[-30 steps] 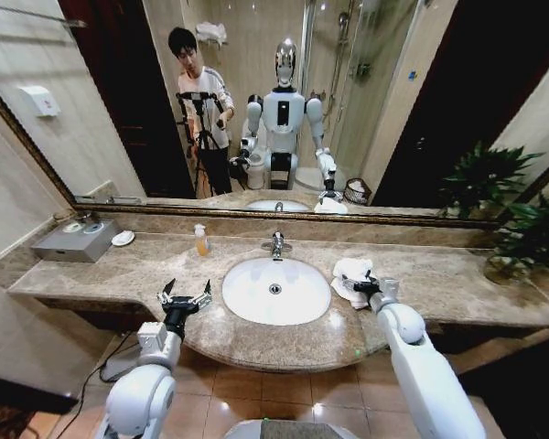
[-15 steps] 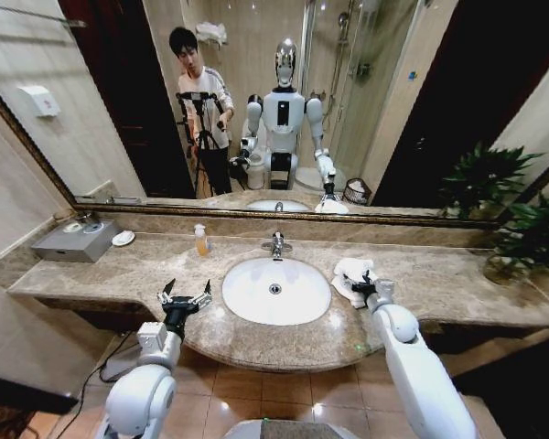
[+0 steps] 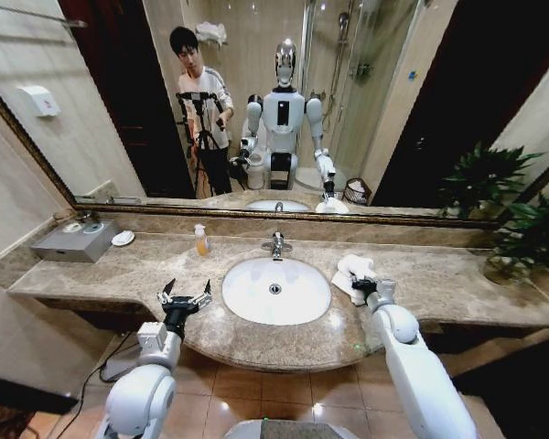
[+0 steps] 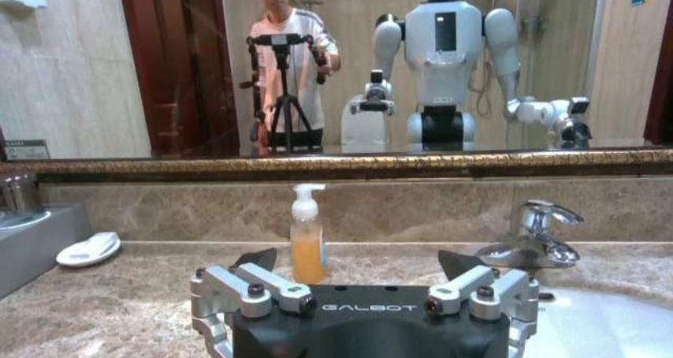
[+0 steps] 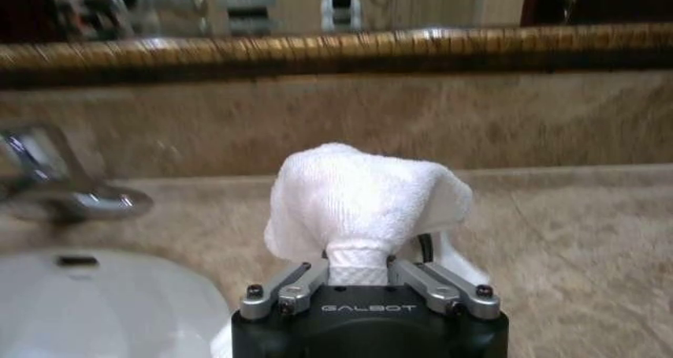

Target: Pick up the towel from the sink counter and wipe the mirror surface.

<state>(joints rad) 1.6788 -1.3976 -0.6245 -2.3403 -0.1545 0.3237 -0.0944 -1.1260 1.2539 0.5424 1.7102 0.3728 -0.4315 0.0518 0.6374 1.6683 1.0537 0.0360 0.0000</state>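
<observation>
A white towel (image 3: pixel 354 273) lies bunched on the sink counter (image 3: pixel 439 279) to the right of the basin. My right gripper (image 3: pixel 363 286) is shut on the towel (image 5: pixel 363 200), pinching a fold of it between its fingers (image 5: pixel 305 277) just above the marble. The mirror (image 3: pixel 393 110) spans the wall behind the counter, and its bronze-gold frame (image 5: pixel 336 50) runs close ahead in the right wrist view. Left of the basin, my left gripper (image 3: pixel 185 297) hangs open over the counter's front edge, nothing between its fingertips (image 4: pixel 258 258).
The white oval basin (image 3: pixel 275 291) and chrome faucet (image 3: pixel 277 243) sit mid-counter. An orange soap bottle (image 3: pixel 201 240) stands left of the faucet, with a soap dish (image 3: pixel 123 238) and grey tray (image 3: pixel 76 240) farther left. A potted plant (image 3: pixel 526 240) stands at the right end.
The right gripper has moved slightly toward the mirror with the towel gathered in it. The left arm has not moved.
</observation>
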